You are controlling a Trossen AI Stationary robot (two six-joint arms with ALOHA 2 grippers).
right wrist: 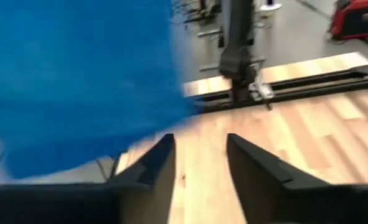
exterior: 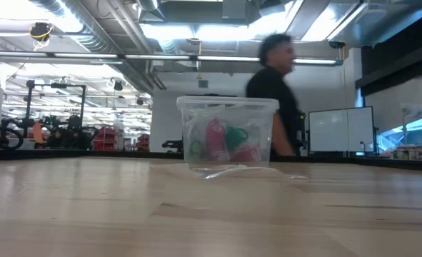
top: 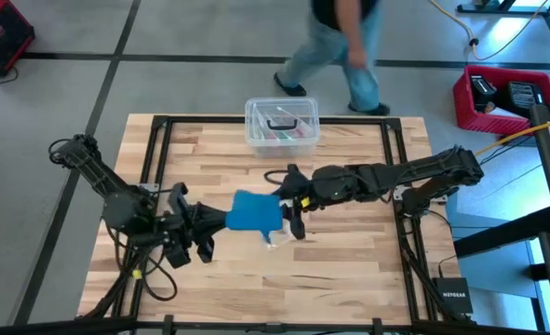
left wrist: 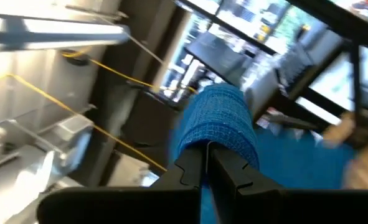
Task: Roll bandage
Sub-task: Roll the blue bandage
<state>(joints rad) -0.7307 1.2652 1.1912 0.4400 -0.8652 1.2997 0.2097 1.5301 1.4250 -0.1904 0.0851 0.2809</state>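
Behind the pale wooden bench [top: 349,251] is a big workshop room with bright ceiling lights, and a person [exterior: 276,93] in dark clothes walks past the far edge. A clear plastic lidded box [top: 282,124] with pink and green things inside stands near that far edge.

Near the middle of the bench is the bright blue stretchy fabric bandage [top: 253,212], held up between the two dark arms. The left end effector [left wrist: 207,163] is pinched tight on one end of it, and in the left wrist view the blue cloth wraps over the two fingertips. The right end effector [right wrist: 199,163] is just beside the other end of the bandage. Its two fingers are partly open, with bare wood showing in the gap, and nothing is held between them. The blue cloth fills one side of the right wrist view, close to one finger [right wrist: 152,168].
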